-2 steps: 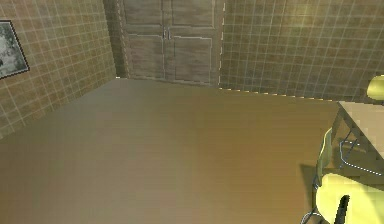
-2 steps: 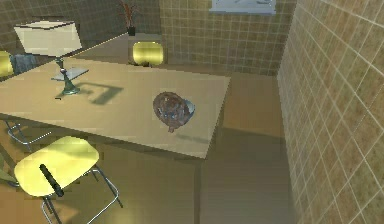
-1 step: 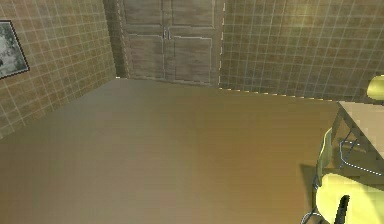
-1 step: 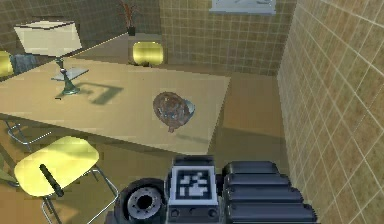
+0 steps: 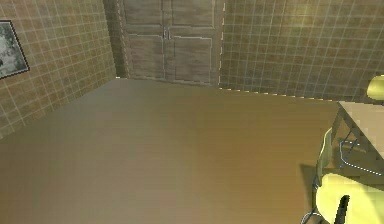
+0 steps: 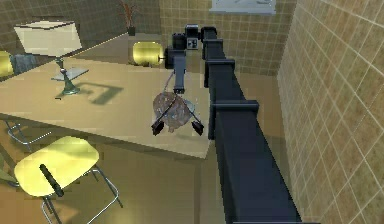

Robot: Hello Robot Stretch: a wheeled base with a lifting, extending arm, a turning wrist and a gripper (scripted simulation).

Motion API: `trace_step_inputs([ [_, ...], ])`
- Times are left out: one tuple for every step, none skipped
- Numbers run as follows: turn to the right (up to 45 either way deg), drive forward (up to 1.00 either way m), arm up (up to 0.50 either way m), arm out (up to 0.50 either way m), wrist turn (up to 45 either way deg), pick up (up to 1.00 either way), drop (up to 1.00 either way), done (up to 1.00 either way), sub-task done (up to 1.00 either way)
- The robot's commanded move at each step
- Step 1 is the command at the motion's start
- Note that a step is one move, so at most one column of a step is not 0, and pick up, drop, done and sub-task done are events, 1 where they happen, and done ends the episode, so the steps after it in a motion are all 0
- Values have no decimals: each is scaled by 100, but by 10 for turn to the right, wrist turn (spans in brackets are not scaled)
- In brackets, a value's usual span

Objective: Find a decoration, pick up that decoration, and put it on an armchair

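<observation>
My gripper (image 6: 178, 125) hangs at the far end of my dark square-section arm (image 6: 232, 120). The arm reaches out above the right-hand part of a wide pale wooden counter (image 6: 110, 100). At the gripper's far end is a small rounded pinkish-grey object (image 6: 171, 110), and one of my thin fingers (image 6: 157, 127) shows just below and to the left of it. The counter's top lies directly behind the object, close to the counter's near edge. I cannot tell whether the object rests on the wood or hangs clear of it, so I cannot tell whether my gripper holds anything.

Toward the arm side view's left, a lamp with a cream box-shaped shade (image 6: 48, 38) stands upright on the counter on a grey-green stem and base. The yellow backrest of a chair shows at the counter's far edge, just left of my gripper's dark body. A yellow-seated chair with thin metal legs (image 6: 55, 168) stands at the counter's near side, in the bottom left of that view. A dark vase with thin twigs (image 6: 130, 18) stands in the far corner, against tan tiled walls (image 6: 330, 90).

In the forward view, a bare brown floor (image 5: 170, 150) runs up to a grey panelled double door (image 5: 170, 40). A framed picture (image 5: 10, 48) hangs on the tiled wall at the left. At the right edge the counter's corner shows, with a yellow chair below it.
</observation>
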Motion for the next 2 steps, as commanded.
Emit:
trace_step_inputs([
  [0, 0, 0, 0, 450, 0, 0, 0, 0],
  [0, 0, 0, 0, 450, 0, 0, 0, 0],
])
